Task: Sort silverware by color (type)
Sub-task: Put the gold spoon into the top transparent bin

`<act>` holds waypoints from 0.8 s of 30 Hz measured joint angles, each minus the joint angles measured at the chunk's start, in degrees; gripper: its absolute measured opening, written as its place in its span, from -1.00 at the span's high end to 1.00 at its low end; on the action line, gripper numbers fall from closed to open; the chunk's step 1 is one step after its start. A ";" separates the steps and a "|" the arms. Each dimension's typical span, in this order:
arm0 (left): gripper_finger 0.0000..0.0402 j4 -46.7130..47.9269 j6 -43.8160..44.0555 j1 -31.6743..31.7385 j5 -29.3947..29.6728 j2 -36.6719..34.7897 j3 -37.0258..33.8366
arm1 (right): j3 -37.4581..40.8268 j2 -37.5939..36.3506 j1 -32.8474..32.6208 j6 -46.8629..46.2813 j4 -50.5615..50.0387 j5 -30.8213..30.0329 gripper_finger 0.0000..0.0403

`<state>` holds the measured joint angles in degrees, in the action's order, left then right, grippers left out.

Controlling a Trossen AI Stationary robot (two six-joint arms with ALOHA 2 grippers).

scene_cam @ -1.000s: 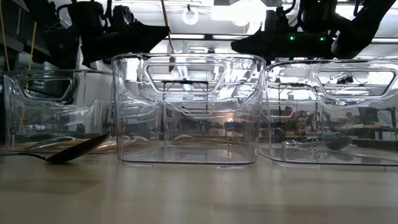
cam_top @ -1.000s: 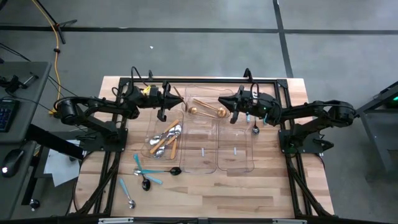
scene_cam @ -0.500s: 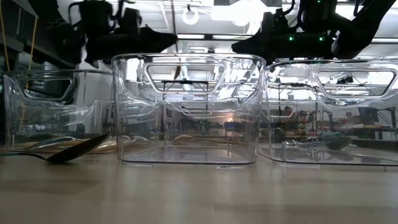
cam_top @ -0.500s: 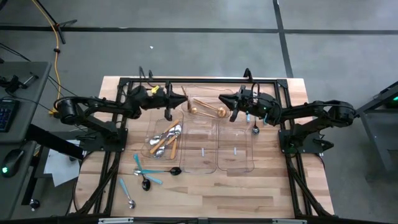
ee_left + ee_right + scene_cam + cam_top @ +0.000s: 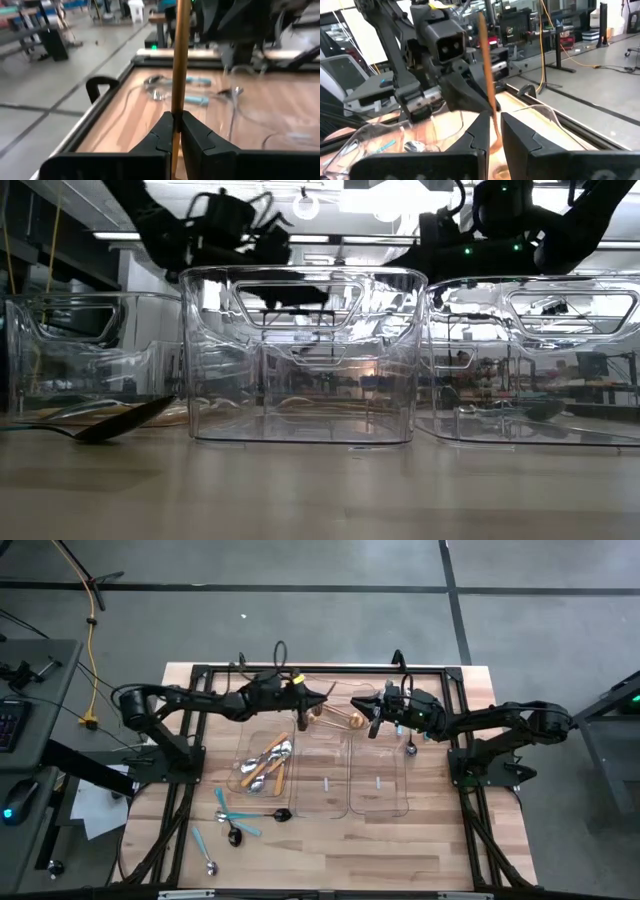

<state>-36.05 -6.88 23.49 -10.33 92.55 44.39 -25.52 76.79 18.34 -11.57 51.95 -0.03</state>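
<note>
My left gripper (image 5: pixel 322 694) is over the far end of the middle clear tray (image 5: pixel 325 802), shut on a gold piece (image 5: pixel 180 50). That piece also shows in the right wrist view (image 5: pixel 485 50). More gold pieces (image 5: pixel 336 718) lie in that tray. Orange-handled silverware (image 5: pixel 264 766) lies in the left tray. Blue- and teal-handled pieces (image 5: pixel 236 816) lie on the table near the front left. My right gripper (image 5: pixel 372 712) hangs over the far end of the right tray (image 5: pixel 380 802), its fingers a little apart (image 5: pixel 495 125) and empty. My left gripper pinches the gold piece's thin handle (image 5: pixel 175 111) between its two fingers. The fingers come from the table's left and lie across the handle. The handle (image 5: pixel 481 25) stands nearly upright, rising well above the fingers, and the piece is lifted clear of the tray.
A blue-handled spoon (image 5: pixel 408 745) lies on the table just right of the right tray. Another spoon (image 5: pixel 206 858) lies near the front left. A black frame (image 5: pixel 330 670) borders the table's far edge, and the tray walls (image 5: pixel 300 355) stand tall.
My left gripper has moved toward the table's right edge with the gold piece. It went from over the left tray's far end to over the middle tray's far end, closer to my right gripper. The piece stays lifted and upright.
</note>
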 joint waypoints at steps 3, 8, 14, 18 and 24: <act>0.98 4.75 -1.17 0.02 1.13 3.28 3.07 | 0.00 0.00 0.00 0.00 -0.46 0.00 0.84; 0.98 14.56 -3.96 0.02 4.43 6.86 8.75 | 0.00 0.00 -0.01 0.00 -1.72 0.00 0.84; 0.98 22.84 -5.76 -0.05 7.03 7.70 11.57 | 0.00 0.00 -0.01 0.00 -2.91 -0.01 0.84; 0.98 28.64 -6.28 -0.04 11.03 7.74 12.61 | 0.00 0.00 -0.01 0.00 -2.85 -0.02 0.84; 0.98 30.85 -7.07 -0.05 12.97 7.74 12.77 | 0.00 0.00 0.01 0.02 -1.88 -0.02 0.84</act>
<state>-5.20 -13.96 23.44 2.63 100.29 57.17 -25.52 76.79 18.35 -11.56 50.07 -0.05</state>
